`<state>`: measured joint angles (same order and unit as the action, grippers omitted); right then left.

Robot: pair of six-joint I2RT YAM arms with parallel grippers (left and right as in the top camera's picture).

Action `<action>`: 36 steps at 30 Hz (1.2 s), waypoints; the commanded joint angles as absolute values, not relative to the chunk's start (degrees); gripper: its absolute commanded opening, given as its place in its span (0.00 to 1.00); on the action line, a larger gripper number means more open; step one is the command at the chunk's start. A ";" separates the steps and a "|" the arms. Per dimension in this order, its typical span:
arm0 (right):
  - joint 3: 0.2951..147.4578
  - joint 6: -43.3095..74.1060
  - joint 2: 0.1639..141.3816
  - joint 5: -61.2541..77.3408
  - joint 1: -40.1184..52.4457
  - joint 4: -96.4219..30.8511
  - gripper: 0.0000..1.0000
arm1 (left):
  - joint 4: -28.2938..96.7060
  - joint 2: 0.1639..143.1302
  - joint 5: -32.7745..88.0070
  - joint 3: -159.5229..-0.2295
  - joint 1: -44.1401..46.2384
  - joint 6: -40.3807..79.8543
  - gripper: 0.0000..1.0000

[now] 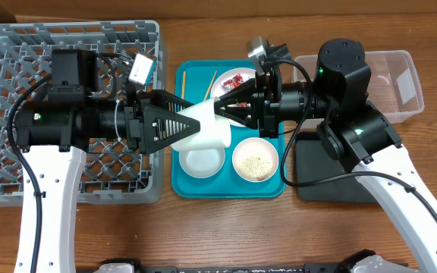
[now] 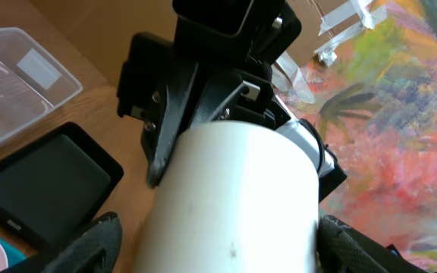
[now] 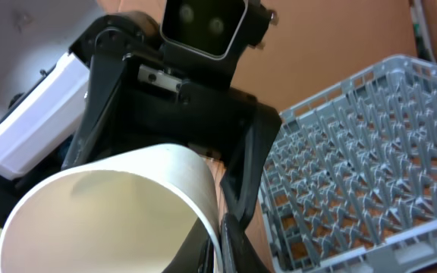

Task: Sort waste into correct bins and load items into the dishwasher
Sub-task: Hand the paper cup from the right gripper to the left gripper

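A small white cup [image 1: 207, 121] hangs sideways above the teal tray between both grippers. My right gripper [image 1: 232, 106] is shut on its rim, one finger inside and one outside; this shows in the right wrist view [image 3: 220, 235], with the cup [image 3: 105, 205]. My left gripper [image 1: 188, 123] straddles the cup's body [image 2: 234, 205]. In the left wrist view [image 2: 222, 246] one finger touches the cup and a thin gap shows at the other. The grey dish rack [image 1: 6, 61] is at the left. The clear tub [image 1: 393, 76] and black tray [image 1: 309, 178] are at the right.
On the teal tray [image 1: 184, 186] are a pale bowl [image 1: 202, 161], a bowl of rice grains [image 1: 255, 161], a small plate with the red wrapper [image 1: 234, 80] and two chopsticks [image 1: 180, 80]. The rack [image 3: 370, 167] also shows in the right wrist view.
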<state>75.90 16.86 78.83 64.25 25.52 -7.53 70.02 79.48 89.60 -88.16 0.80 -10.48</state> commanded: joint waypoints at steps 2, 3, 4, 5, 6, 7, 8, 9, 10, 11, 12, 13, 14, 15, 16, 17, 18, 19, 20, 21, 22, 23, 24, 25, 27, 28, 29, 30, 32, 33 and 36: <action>76.95 20.56 78.46 60.99 25.87 -3.92 0.04 | 70.00 79.11 90.59 -88.77 1.67 -11.55 0.96; 76.95 21.76 78.46 60.90 25.87 -2.79 0.04 | 69.97 79.11 90.59 -88.77 1.67 -11.57 0.96; 76.95 23.27 78.46 60.90 25.87 -0.25 0.04 | 69.76 79.11 90.59 -88.77 1.65 -11.57 0.95; 76.95 23.88 78.46 60.90 25.87 0.51 0.04 | 69.60 79.11 90.59 -88.77 1.65 -11.57 0.93; 76.95 24.34 78.46 61.17 25.87 1.45 0.04 | 69.54 79.11 90.59 -88.77 1.65 -11.57 0.91; 76.95 24.34 78.46 61.84 25.87 1.17 0.04 | 69.52 79.11 90.59 -88.77 1.63 -11.57 0.88; 76.95 24.32 78.46 62.70 25.87 0.58 0.04 | 69.54 79.11 90.59 -88.77 1.63 -11.60 0.88; 76.95 24.29 78.46 63.29 25.87 -0.16 0.04 | 69.34 79.11 90.59 -88.77 1.63 -11.60 0.88; 76.95 24.29 78.46 63.81 25.87 -0.32 0.04 | 68.71 79.11 90.59 -88.77 1.63 -11.57 0.87; 76.95 24.29 78.46 64.40 25.85 -0.32 0.04 | 68.20 79.11 90.59 -88.77 1.52 -11.55 0.88; 76.95 24.32 78.46 65.10 25.76 -0.30 0.04 | 67.66 79.11 90.61 -88.77 1.17 -11.53 0.88; 76.95 24.32 78.46 65.30 25.69 -0.30 0.04 | 67.61 79.11 90.61 -88.77 1.13 -11.53 0.88; 76.95 24.32 78.46 65.69 25.58 -0.27 0.04 | 67.59 79.11 90.61 -88.77 1.10 -11.53 0.88; 76.95 24.36 78.46 65.69 25.52 -0.30 0.04 | 67.59 79.11 90.61 -88.77 1.10 -11.53 0.88; 76.95 25.19 78.46 65.76 25.39 -0.25 0.04 | 67.44 79.11 90.61 -88.77 1.10 -11.53 0.88; 76.95 25.43 78.46 65.78 25.39 -0.23 0.04 | 67.22 79.11 90.61 -88.77 1.10 -11.53 0.87; 76.95 25.39 78.46 66.43 25.39 -0.05 0.04 | 66.98 79.11 90.61 -88.77 1.10 -11.53 0.82; 76.95 25.39 78.46 66.78 25.39 -0.03 0.04 | 66.96 79.11 90.61 -88.77 1.10 -11.53 0.75; 76.95 25.36 78.46 66.78 25.39 -0.03 0.04 | 66.96 79.11 90.61 -88.77 1.10 -11.55 0.72; 76.95 25.39 78.46 66.78 25.39 -0.03 0.04 | 66.94 79.11 90.61 -88.77 1.10 -11.55 0.66; 76.95 25.39 78.46 66.92 25.39 -0.03 0.04 | 66.78 79.11 90.61 -88.77 1.10 -11.55 0.61; 76.95 25.39 78.46 67.31 25.39 -0.03 0.04 | 66.67 79.11 90.59 -88.77 1.10 -11.55 0.59; 76.95 25.39 78.46 67.75 25.39 -0.03 0.04 | 66.54 79.11 90.59 -88.77 1.10 -11.55 0.59; 76.95 25.39 78.46 68.14 25.39 -0.05 0.04 | 66.30 79.11 90.59 -88.77 1.10 -11.55 0.61; 76.95 25.41 78.46 68.75 25.39 -0.08 0.04 | 65.84 79.11 90.59 -88.77 1.10 -11.55 0.63; 76.95 25.58 78.46 68.77 25.39 -0.10 0.04 | 65.73 79.11 90.59 -88.77 1.10 -11.55 0.63; 76.95 25.58 78.46 68.84 25.39 -0.10 0.04 | 65.73 79.11 90.59 -88.77 1.10 -11.53 0.63; 76.95 25.58 78.46 68.97 25.39 -0.08 0.12 | 65.73 79.11 90.59 -88.77 1.10 -11.53 0.63; 76.95 25.56 78.46 69.17 25.39 -0.08 0.56 | 65.73 79.11 90.61 -88.77 1.10 -11.53 0.63; 76.95 25.54 78.46 69.17 25.39 -0.10 0.67 | 65.76 79.11 90.61 -88.77 1.10 -11.51 0.63; 76.95 25.32 78.43 69.30 23.79 -0.25 0.77 | 65.73 79.09 90.63 -88.77 0.75 -11.05 0.63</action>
<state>75.85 25.32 79.40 66.72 24.88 -0.51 65.91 78.89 89.56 -88.25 1.15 -10.92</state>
